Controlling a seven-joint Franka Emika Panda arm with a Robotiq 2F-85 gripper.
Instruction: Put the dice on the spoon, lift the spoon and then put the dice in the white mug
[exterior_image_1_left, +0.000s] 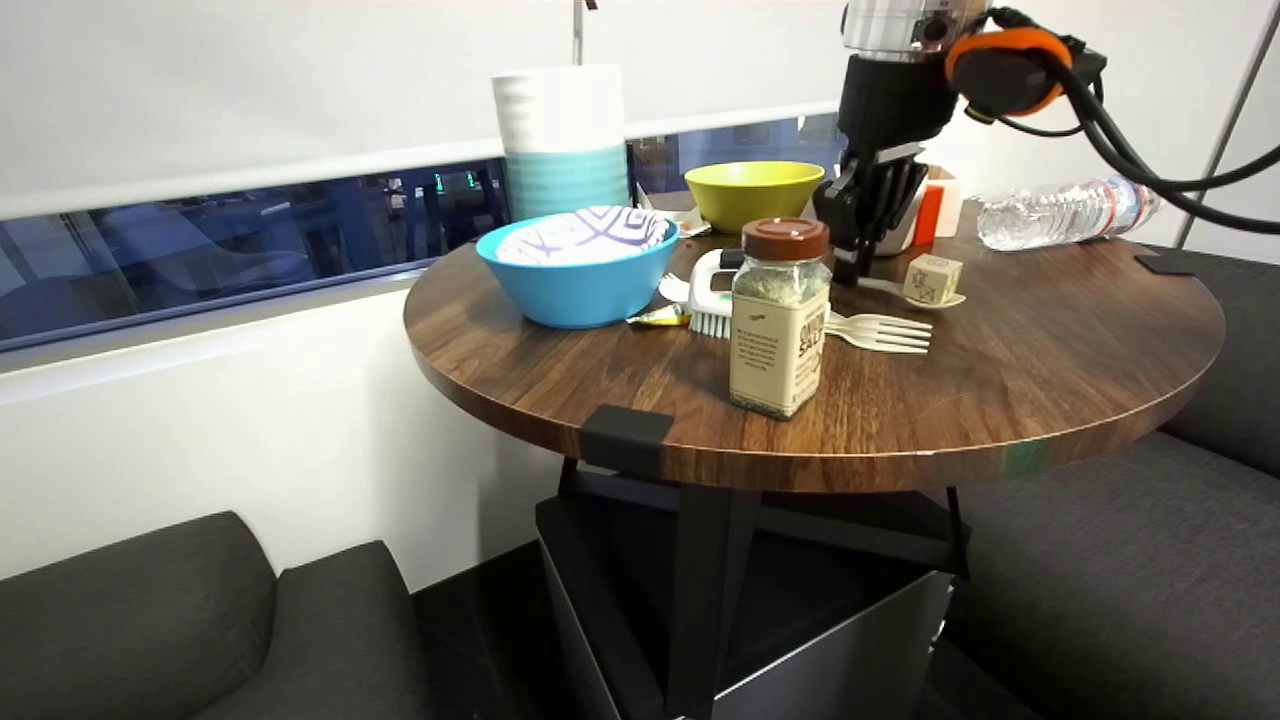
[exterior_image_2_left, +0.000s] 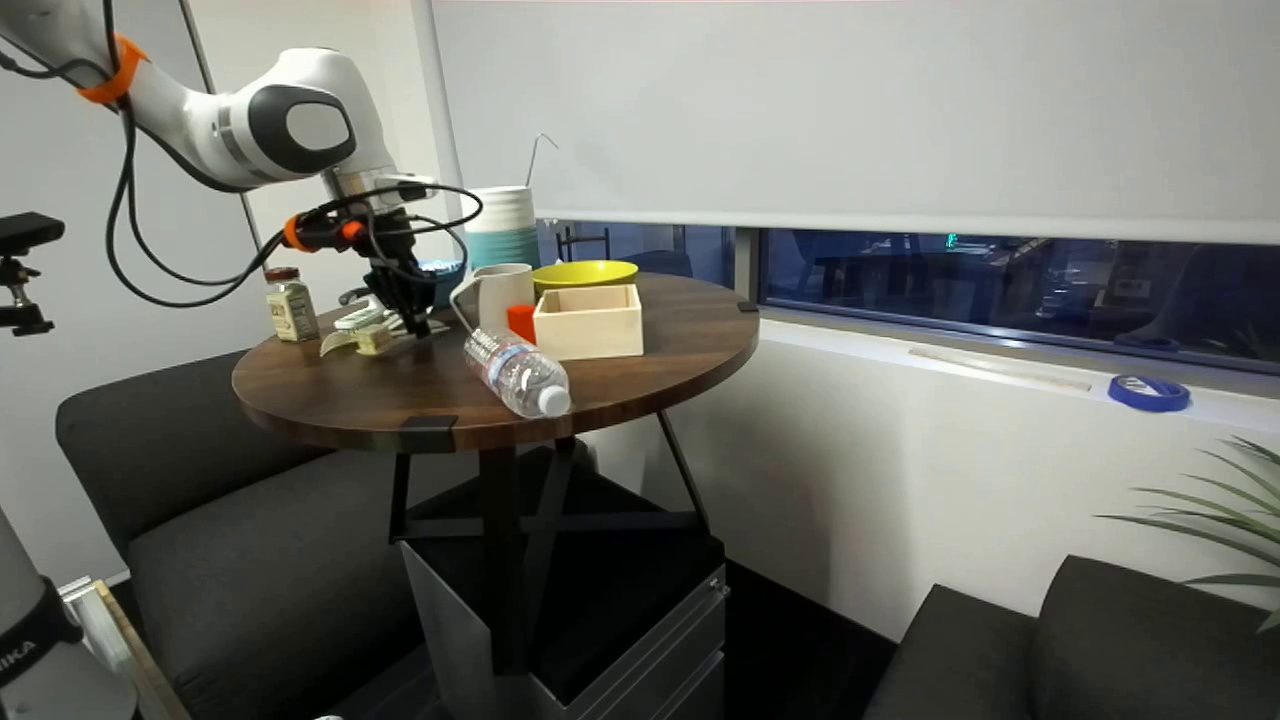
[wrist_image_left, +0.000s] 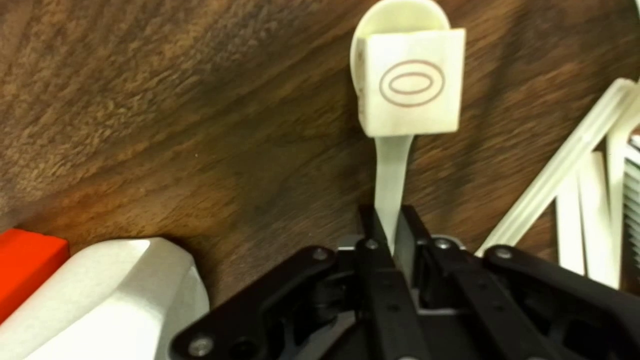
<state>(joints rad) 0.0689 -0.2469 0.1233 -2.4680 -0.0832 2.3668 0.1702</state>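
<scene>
The dice, a pale wooden cube with printed faces (exterior_image_1_left: 933, 279) (exterior_image_2_left: 373, 341) (wrist_image_left: 415, 82), sits on the bowl of a cream plastic spoon (wrist_image_left: 392, 167) in the wrist view. The spoon's bowl (exterior_image_1_left: 950, 302) is at or just above the table; I cannot tell whether it touches. My gripper (wrist_image_left: 386, 212) is closed around the spoon handle, fingertips low over the table; it also shows in both exterior views (exterior_image_1_left: 850, 272) (exterior_image_2_left: 420, 328). The white mug (exterior_image_2_left: 505, 292) stands beside the gripper, partly seen in the wrist view (wrist_image_left: 125, 295) and mostly hidden behind it in an exterior view (exterior_image_1_left: 898, 232).
A clear water bottle (exterior_image_2_left: 520, 372) lies near the mug, beside a wooden box (exterior_image_2_left: 590, 335). Forks (exterior_image_1_left: 885, 333), a white brush (exterior_image_1_left: 712, 300) and a spice jar (exterior_image_1_left: 785, 330) are on the spoon's other side. A blue bowl (exterior_image_1_left: 580, 290), yellow bowl (exterior_image_1_left: 755, 195) and white-and-teal stack (exterior_image_1_left: 565, 150) stand farther off.
</scene>
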